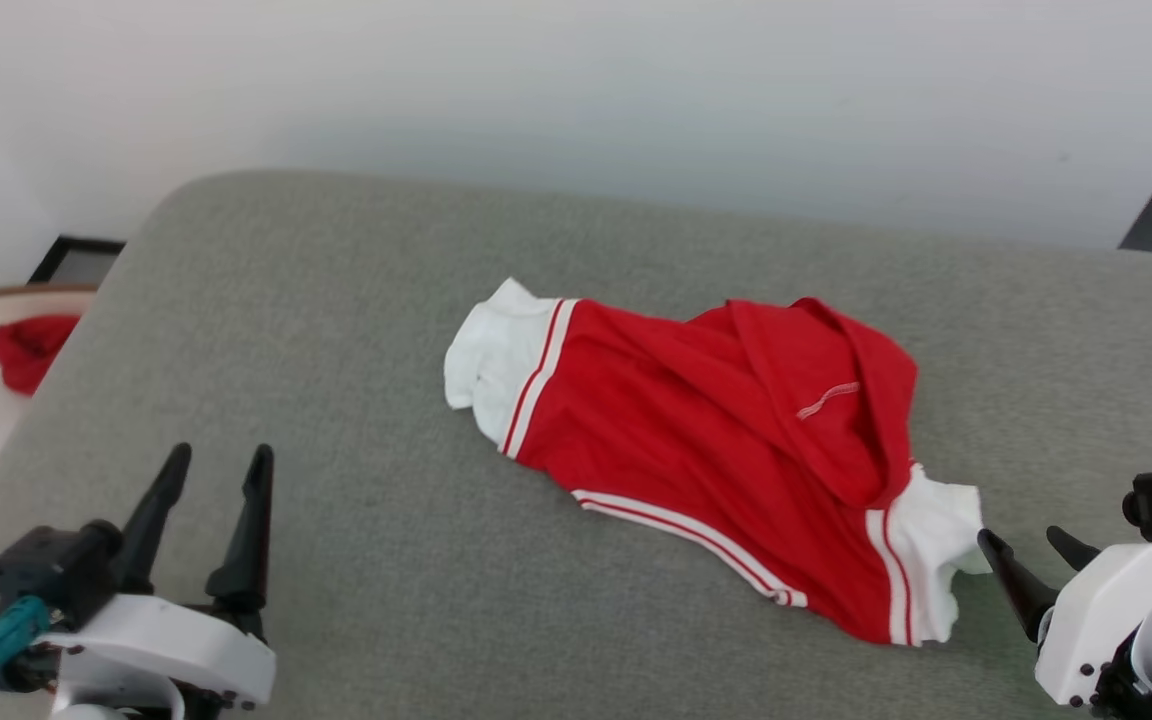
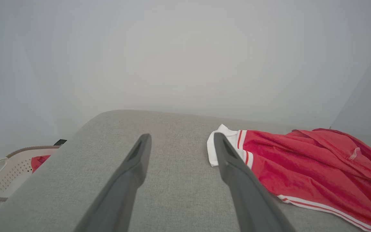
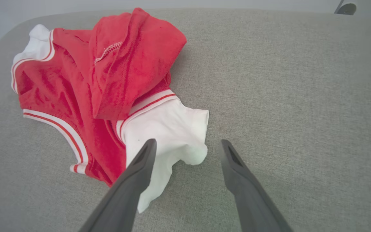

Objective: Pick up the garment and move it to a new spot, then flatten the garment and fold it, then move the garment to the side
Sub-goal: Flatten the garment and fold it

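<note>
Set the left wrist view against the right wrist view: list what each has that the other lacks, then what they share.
Left wrist view alone of the two: the open left gripper, the cream basket with a red cloth. Right wrist view alone: the open right gripper, tips at the white sleeve beside it. Shared: the garment, crumpled on the grey cushion.

The left gripper (image 1: 221,452) sits low left, fingers spread wide, pointing forward; the right gripper (image 1: 1019,535) sits low right. Its fingers, likewise spread, angle leftward.
</note>
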`<state>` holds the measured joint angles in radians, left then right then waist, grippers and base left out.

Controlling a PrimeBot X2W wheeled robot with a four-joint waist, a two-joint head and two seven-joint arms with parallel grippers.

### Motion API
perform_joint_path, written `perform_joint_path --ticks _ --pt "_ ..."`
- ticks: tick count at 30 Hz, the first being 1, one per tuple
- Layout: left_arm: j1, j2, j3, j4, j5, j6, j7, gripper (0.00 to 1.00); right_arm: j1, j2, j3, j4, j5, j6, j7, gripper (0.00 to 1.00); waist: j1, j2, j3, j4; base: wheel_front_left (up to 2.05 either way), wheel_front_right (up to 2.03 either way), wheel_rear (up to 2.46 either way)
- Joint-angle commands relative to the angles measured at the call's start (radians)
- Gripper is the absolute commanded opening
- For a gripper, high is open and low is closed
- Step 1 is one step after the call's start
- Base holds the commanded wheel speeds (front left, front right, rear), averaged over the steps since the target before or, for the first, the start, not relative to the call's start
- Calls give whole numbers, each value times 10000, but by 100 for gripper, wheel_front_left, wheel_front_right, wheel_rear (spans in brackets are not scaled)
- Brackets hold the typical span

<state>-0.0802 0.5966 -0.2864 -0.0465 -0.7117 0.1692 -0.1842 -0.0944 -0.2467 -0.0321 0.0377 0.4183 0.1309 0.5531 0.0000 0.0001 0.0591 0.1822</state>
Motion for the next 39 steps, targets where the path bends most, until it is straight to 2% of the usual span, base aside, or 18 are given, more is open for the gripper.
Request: perform_joint_path --ticks 1,8,16,17,18,23,39 --pt "-29 -52 -19 -19 92 58 -56 100 -139 -3 -33 34 56 -3 71 100 0 -1 463 415 0 0 0" --pt "-327 -436 -291 10 169 -10 -205 100 -544 -22 -69 609 -2 -3 626 100 0 -1 993 743 0 0 0" --pt "-602 -616 -432 143 188 -112 -315 100 -1006 -18 301 1726 -55 -3 484 100 0 -1 1280 950 0 0 0" --pt "-612 -622 -432 149 187 -116 -331 100 -1046 -62 360 1919 -83 -3 445 65 0 -1 1296 967 0 0 0" --pt "-604 -627 -434 159 186 -117 -337 100 -1100 -71 391 2098 -77 -3 393 0 0 -1 1310 975 0 0 0" --pt "-444 -619 -361 169 106 -68 -377 100 -1264 -154 526 2610 -37 0 288 0 0 -1 1287 914 0 0 0" --pt "63 -392 -426 -75 58 -67 -323 100 -1709 -1450 -119 2353 -231 -7 259 0 0 -1 714 369 0 0 0"
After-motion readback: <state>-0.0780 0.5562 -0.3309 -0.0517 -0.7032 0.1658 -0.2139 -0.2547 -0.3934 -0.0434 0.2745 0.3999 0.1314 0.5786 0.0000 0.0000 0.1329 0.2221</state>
